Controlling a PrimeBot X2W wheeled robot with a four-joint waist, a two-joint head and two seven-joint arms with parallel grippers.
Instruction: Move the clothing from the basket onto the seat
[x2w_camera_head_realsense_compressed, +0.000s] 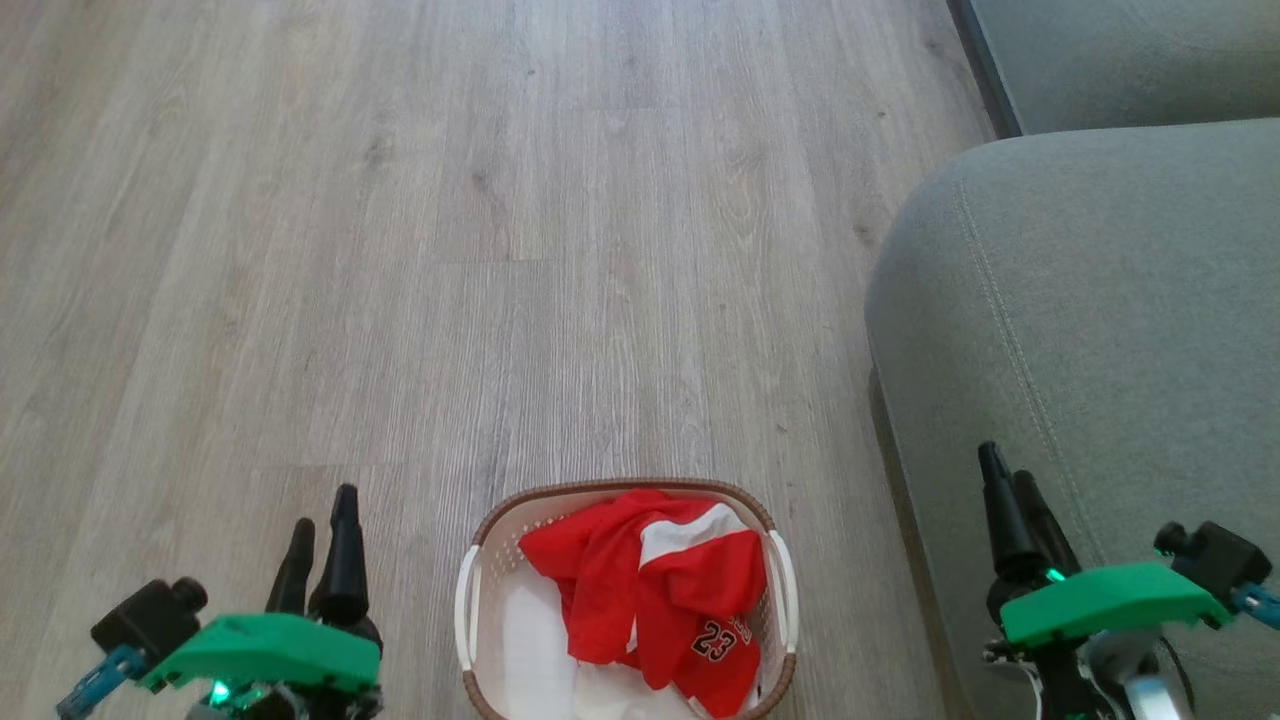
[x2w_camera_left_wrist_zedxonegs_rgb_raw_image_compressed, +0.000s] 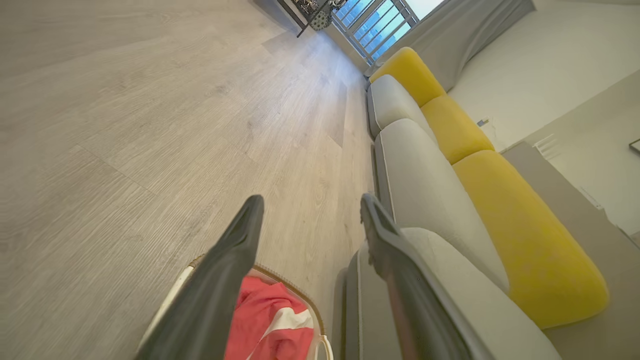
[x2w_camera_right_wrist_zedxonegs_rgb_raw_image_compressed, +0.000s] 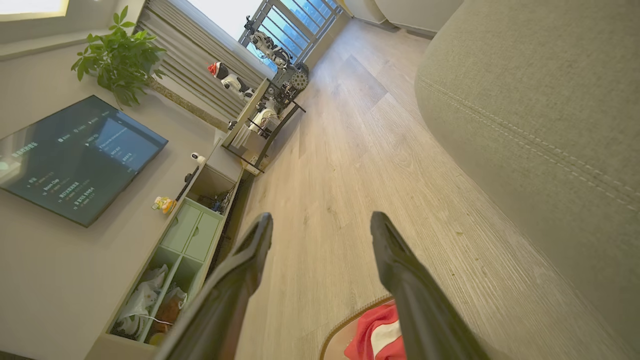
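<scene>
Head view: one basket, one clothing heap, two pincers

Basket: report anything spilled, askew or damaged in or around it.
Nothing stands out. The basket sits upright on the floor beside the seat, and the clothing lies bunched inside it, none over the visible rim.

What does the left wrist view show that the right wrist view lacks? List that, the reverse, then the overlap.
Left wrist view: yellow back cushions and the open left gripper. Right wrist view: a television, potted plant, storage cabinet and the open right gripper. Both: the red clothing in the basket, the grey-green seat, wooden floor.
</scene>
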